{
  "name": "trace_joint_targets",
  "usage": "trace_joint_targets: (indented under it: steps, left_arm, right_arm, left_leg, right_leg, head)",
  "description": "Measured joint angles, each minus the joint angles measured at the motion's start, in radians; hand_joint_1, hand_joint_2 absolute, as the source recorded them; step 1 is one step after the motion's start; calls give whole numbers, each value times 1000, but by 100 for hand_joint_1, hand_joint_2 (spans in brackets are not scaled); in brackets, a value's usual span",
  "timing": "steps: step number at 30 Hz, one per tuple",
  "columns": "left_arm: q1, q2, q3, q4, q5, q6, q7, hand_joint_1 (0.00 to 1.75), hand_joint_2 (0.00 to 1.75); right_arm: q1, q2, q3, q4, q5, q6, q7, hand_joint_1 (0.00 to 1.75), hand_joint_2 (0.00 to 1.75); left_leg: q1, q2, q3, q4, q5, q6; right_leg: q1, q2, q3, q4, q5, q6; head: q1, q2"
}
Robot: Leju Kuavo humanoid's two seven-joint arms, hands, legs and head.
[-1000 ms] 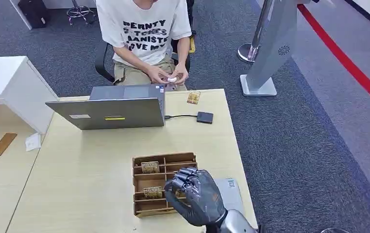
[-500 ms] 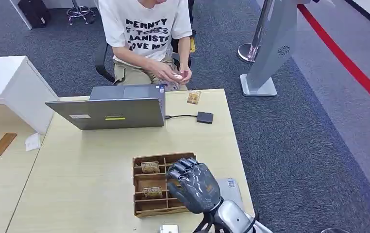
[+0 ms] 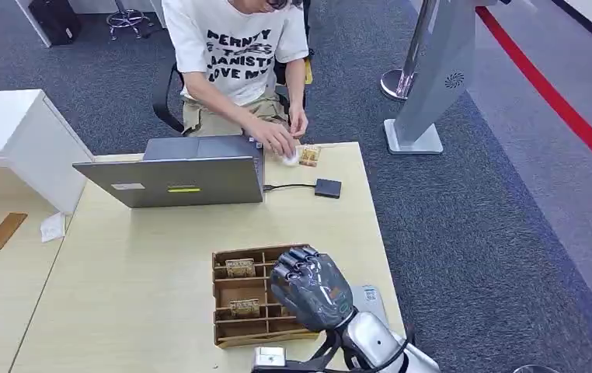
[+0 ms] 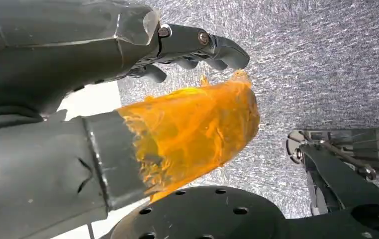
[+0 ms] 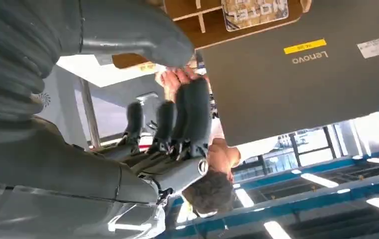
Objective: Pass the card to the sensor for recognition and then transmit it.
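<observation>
right hand (image 3: 308, 289) covering wooden tray (image 3: 240, 311), grasp hidden

Dark grey hand (image 3: 311, 291), silver forearm (image 3: 378, 350)

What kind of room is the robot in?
Probably an office or a test room. There is grey carpet floor, a light wooden desk with a grey open laptop, and a person in a white printed T-shirt sitting on a chair behind it.

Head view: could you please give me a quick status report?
Right hand over wooden card tray, grasp unclear. Cards in tray slots. Left hand hangs over carpet.
</observation>
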Motion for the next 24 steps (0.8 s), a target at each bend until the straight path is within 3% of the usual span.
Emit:
trace_joint_targets:
  steps: [4,7,14,17,24]
  left_arm:
    - [0,0,-4,1,2,1,0,0,0]
    - [0,0,-10,1,5,1,0,0,0]
    - [0,0,-15,1,12,2,0,0,0]
    - [0,0,-16,1,15,3,0,0,0]
    - [0,0,-19,1,20,3,0,0,0]
  right_arm:
    - [-2,0,-1,5,-4,6,1,84,175]
    - [-2,0,-4,9,-5,8,1,68,175]
    - [-2,0,-16,19,-8,20,7,98,175]
    - [-2,0,-18,25,-8,22,8,93,175]
    - [-2,2,-24,40,-11,29,10,98,175]
  left_leg:
    - [0,0,0,0,0,0]
    - [0,0,0,0,0,0]
    - [0,0,0,0,0,0]
    - [0,0,0,0,0,0]
    - [0,0,0,0,0,0]
  right_leg:
    - [0,0,0,0,0,0]
    - [0,0,0,0,0,0]
    - [0,0,0,0,0,0]
    - [0,0,0,0,0,0]
    - [0,0,0,0,0,0]
  head:
    - [0,0]
    - [0,0]
    - [0,0]
    - [0,0]
    - [0,0]
